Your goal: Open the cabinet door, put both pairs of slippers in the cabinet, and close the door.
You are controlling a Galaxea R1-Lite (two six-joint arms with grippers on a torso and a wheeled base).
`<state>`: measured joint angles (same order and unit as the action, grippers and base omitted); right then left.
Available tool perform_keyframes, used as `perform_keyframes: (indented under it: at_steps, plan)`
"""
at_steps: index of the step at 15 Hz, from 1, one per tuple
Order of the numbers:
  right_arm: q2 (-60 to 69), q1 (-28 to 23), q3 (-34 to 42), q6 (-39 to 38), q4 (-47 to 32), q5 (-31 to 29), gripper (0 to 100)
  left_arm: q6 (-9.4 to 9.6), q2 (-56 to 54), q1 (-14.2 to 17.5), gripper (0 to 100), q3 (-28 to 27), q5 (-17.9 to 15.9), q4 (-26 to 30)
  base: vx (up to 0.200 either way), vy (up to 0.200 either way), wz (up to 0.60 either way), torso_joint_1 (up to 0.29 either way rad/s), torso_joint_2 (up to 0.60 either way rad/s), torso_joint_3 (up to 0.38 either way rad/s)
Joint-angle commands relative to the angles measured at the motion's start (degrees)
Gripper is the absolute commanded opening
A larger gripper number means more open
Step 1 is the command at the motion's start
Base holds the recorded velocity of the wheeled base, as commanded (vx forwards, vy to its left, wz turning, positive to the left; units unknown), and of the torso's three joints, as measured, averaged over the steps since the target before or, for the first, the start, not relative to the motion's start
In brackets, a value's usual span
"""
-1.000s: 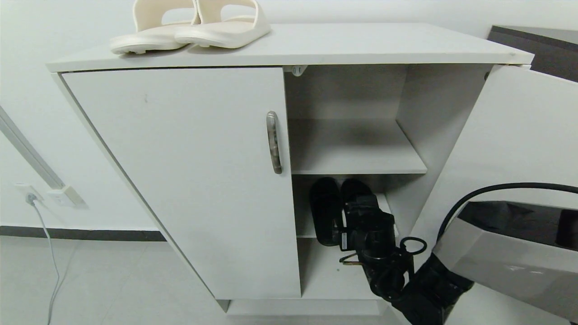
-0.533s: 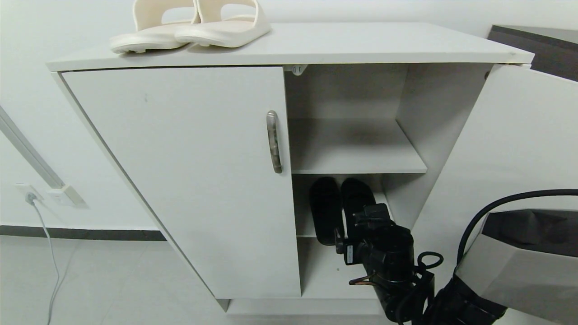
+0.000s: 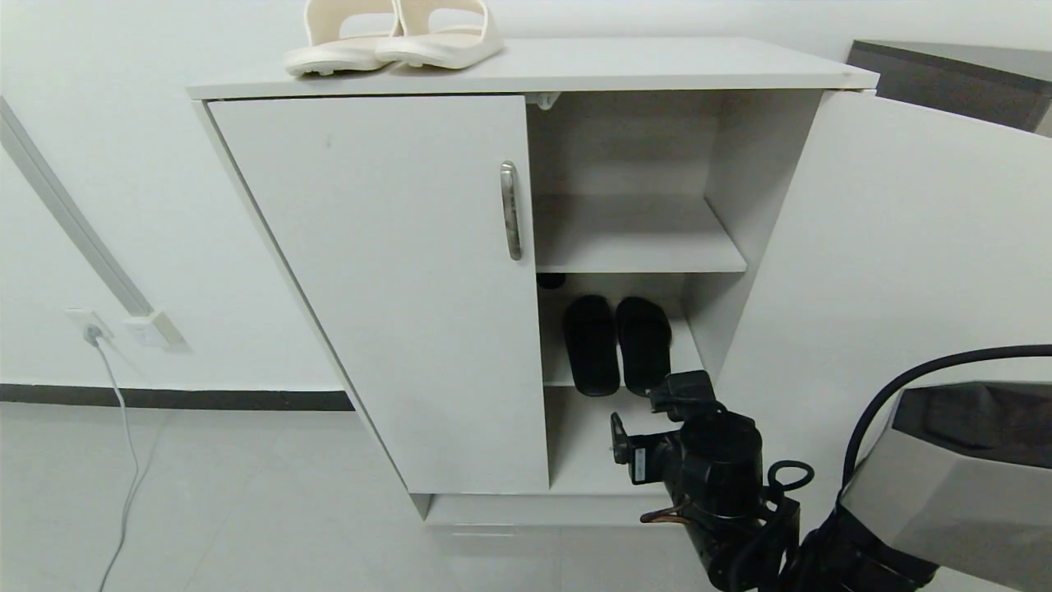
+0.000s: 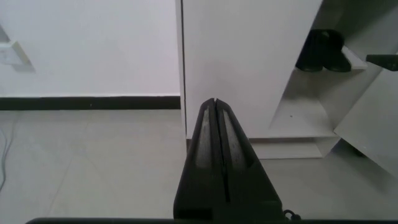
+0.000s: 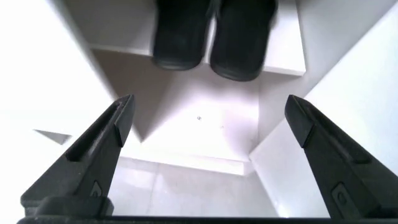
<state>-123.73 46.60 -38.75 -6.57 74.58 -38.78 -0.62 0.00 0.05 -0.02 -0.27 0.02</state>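
The black slippers (image 3: 616, 345) sit on the cabinet (image 3: 370, 288)'s lower shelf, the cream pair (image 3: 394, 37) atop it, the right gripper (image 5: 208, 106) before its open door (image 3: 904, 247), fingers (image 5: 106, 143) wide and empty, the left gripper (image 4: 214, 106)'s pressed together, empty.

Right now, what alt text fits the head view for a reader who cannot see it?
A white cabinet stands with its right door open and left door shut, a black pair of slippers on a lower shelf inside. A cream pair lies on the cabinet top, and the open right gripper hangs low before the open side.
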Motion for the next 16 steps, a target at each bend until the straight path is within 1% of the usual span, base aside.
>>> perform_keyframes:
  at_steps: [1,10,16]
  plan:
    - [0.16,-0.02,0.08,-0.02,-0.14,0.02,100,0.01,0.09,0.04,0,0.02,0.00,0.06,0.000,0.000,0.00,0.000,0.00,0.000]
    - [0.78,-0.20,0.08,0.07,-0.14,-0.16,100,0.18,0.09,0.04,0,-0.06,-0.17,0.06,0.000,0.000,0.00,0.000,0.00,0.000]
    - [0.69,-0.20,0.08,0.07,-0.14,-0.16,100,0.27,0.09,0.04,0,0.02,-0.17,0.06,0.000,0.000,0.00,0.003,0.00,0.171]
